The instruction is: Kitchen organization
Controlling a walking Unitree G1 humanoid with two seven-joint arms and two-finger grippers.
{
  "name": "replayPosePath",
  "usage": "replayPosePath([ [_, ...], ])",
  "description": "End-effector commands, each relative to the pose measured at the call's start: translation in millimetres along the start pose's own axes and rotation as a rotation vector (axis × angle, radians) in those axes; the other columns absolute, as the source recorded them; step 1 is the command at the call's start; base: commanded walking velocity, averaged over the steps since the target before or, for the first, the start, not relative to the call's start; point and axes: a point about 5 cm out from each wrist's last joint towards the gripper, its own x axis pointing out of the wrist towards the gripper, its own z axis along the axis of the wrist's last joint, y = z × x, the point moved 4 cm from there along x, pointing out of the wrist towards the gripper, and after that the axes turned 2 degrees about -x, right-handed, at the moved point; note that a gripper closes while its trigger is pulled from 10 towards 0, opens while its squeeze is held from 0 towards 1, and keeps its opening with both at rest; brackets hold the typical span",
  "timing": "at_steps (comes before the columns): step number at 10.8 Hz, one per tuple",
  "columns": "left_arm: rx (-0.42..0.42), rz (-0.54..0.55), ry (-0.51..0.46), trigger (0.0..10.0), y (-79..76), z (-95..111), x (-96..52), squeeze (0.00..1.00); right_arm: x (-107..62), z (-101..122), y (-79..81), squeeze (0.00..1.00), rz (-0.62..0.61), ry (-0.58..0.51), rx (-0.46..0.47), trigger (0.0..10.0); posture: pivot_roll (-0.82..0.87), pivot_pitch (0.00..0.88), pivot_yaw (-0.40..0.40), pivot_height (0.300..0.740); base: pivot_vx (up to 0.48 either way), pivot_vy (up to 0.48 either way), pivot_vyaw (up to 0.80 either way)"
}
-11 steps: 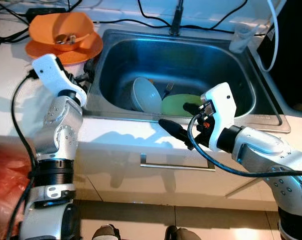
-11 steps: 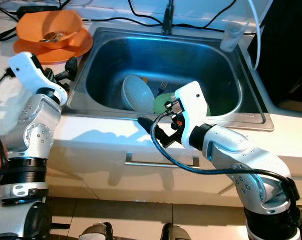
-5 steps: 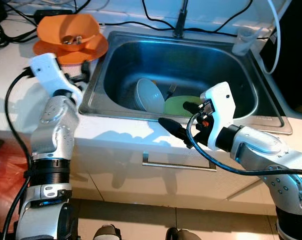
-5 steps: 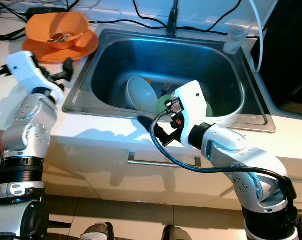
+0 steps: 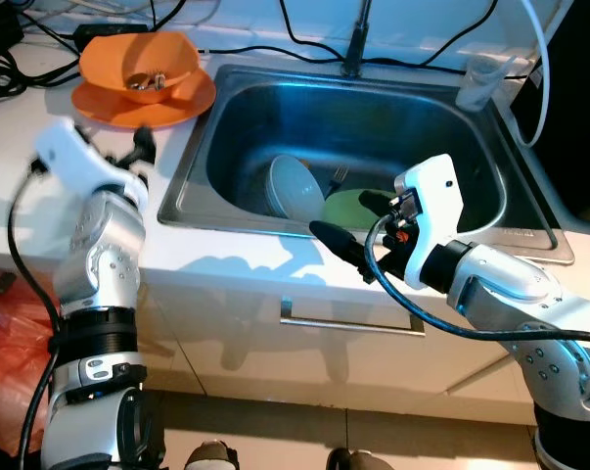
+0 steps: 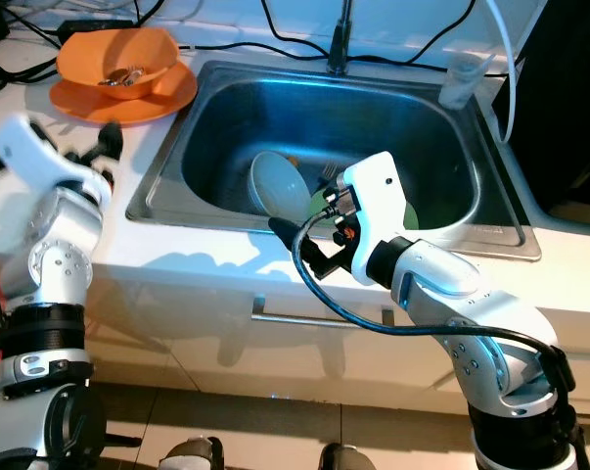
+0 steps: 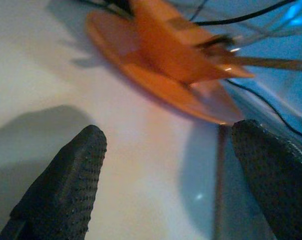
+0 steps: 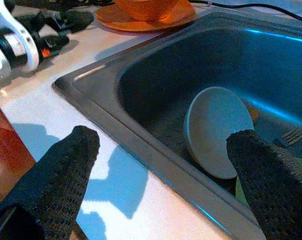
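Note:
An orange bowl (image 5: 140, 61) holding small metal items sits on an orange plate (image 5: 182, 100) on the white counter, left of the steel sink (image 5: 427, 117). In the sink a pale grey-blue bowl (image 5: 295, 188) leans on its side beside a green plate (image 5: 355, 209) and a fork (image 5: 336, 177). My left gripper (image 5: 141, 149) is open low over the counter, just short of the orange plate (image 7: 156, 70). My right gripper (image 5: 353, 221) is open over the sink's front rim, pointing at the grey-blue bowl (image 8: 218, 130).
A faucet (image 5: 354, 37) and black cables run along the back wall. A clear plastic cup (image 5: 477, 78) stands at the sink's far right corner. A drawer handle (image 5: 351, 322) is below the counter edge. A red bag (image 5: 3, 338) lies on the floor at left.
My left arm has drawn back and to the left, away from the sink's corner. The right gripper holds its place over the sink rim.

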Motion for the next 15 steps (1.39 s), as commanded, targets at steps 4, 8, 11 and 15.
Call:
replayPosePath([
  [4, -0.069, 0.099, -0.017, 10.0, 16.4, 13, 15.0, 0.0, -3.1, 3, -2.7, 0.0, -0.019, -0.012, -0.004, 10.0, -0.02, 0.116, -0.009, 0.74, 0.0, 0.0, 0.0],
  [8, -0.163, 0.154, -0.004, 10.0, 30.4, 16, 28.0, 0.0, -9.8, 9, 1.2, 0.0, -0.021, -0.037, -0.007, 10.0, -0.05, 0.141, -0.005, 0.74, 0.0, 0.0, 0.0],
  [11, -0.215, 0.183, 0.026, 10.0, 34.1, 9, 35.2, 0.0, -19.8, 9, 0.9, 0.0, -0.047, -0.03, -0.002, 10.0, -0.09, 0.168, 0.004, 0.74, 0.0, 0.0, 0.0],
  [15, -0.29, 0.146, 0.048, 10.0, 19.7, 3, 40.2, 0.0, -25.2, 9, 3.7, 0.0, -0.051, -0.027, 0.014, 10.0, -0.12, 0.184, 0.003, 0.74, 0.0, 0.0, 0.0],
])
